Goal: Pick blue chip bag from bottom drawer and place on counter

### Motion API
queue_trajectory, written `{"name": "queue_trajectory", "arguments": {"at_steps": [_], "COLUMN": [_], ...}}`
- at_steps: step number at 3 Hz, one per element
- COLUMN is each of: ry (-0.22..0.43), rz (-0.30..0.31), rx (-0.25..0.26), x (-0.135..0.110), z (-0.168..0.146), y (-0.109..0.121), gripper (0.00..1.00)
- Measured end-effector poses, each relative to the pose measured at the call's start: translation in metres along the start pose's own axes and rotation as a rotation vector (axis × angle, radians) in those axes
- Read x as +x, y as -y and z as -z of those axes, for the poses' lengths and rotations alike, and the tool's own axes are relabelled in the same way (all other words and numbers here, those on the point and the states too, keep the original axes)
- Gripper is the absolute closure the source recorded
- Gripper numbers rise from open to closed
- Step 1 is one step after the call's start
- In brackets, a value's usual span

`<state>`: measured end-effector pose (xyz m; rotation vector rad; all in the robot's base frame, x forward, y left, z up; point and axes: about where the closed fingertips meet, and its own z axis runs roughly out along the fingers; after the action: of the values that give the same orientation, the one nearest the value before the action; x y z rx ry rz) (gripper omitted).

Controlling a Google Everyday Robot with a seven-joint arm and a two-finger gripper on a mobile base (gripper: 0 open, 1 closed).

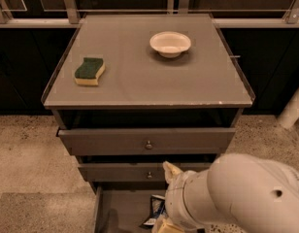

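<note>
The bottom drawer (121,208) is pulled open at the lower edge of the camera view. The blue chip bag (155,211) lies crumpled inside it, partly hidden behind my arm. My gripper (164,225) reaches down into the drawer right beside the bag, mostly cut off by the lower edge of the view. The large white arm (241,198) covers the right part of the drawer. The counter (154,84) is the flat grey cabinet top above.
A green-and-yellow sponge (90,71) lies on the counter's left side. A white bowl (170,43) stands at its back right. Two knobbed upper drawers (148,141) are slightly pulled out. Speckled floor lies on both sides of the cabinet.
</note>
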<state>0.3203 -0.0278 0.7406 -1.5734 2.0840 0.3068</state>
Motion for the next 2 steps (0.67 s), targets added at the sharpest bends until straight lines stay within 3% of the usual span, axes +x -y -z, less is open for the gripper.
{"name": "queue_trajectory", "arguments": {"at_steps": [1,2], "ry": [-0.004,-0.008], "rz": [-0.126,-0.221], "rx": [-0.056,-0.075], "x": [0.060,0.100], "z": [-0.068,-0.120], "y": [-0.014,-0.009], "gripper": [0.00,0.00]}}
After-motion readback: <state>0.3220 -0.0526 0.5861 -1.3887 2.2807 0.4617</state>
